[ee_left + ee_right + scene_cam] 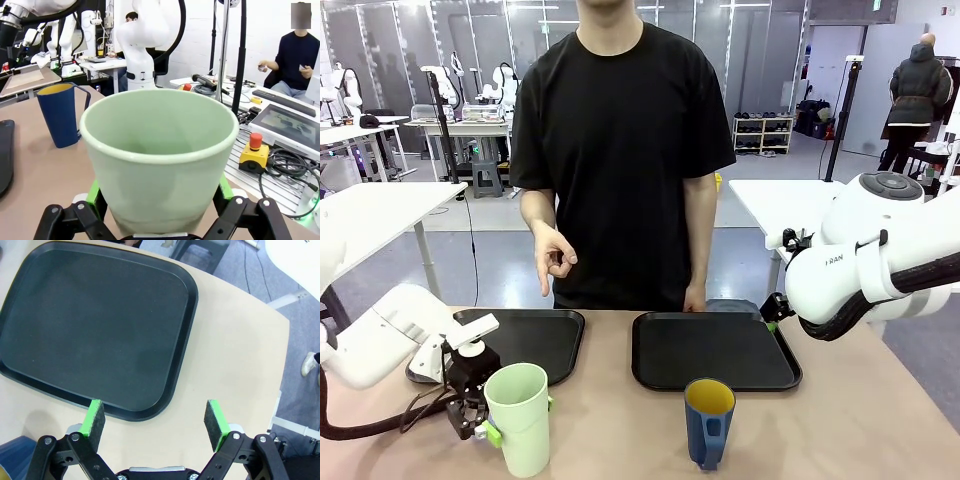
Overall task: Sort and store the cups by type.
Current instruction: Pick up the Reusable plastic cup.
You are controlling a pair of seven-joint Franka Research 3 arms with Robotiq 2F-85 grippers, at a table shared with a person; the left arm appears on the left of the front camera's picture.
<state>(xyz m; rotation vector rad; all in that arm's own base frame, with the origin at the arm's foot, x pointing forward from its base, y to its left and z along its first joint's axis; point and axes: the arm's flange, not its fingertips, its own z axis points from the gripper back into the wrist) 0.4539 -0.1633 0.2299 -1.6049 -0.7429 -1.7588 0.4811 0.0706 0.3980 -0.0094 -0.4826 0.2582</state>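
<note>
The left gripper [159, 196] is clasping the tumbler [520, 415] low on its wall, with a green pad pressing on each side. The tumbler is standing upright on the table's near left part, its long axis running straight up and its open mouth well above the fingers. The left tray [545, 335] is lying just behind it, toward the person, so this arm is judged to be the one placed to carry it there. The mug [708, 420] is standing apart to the right, in front of the right tray [715, 350], its handle facing the robot's side. The right gripper [155, 415] is hovering with its jaws wide apart and nothing between them, looking down over that tray's near corner. The mug's blue edge is peeking in at the bottom left corner of the right wrist view, so it is sitting off to one side rather than between the fingers. The right arm is the nearer one to it.
</note>
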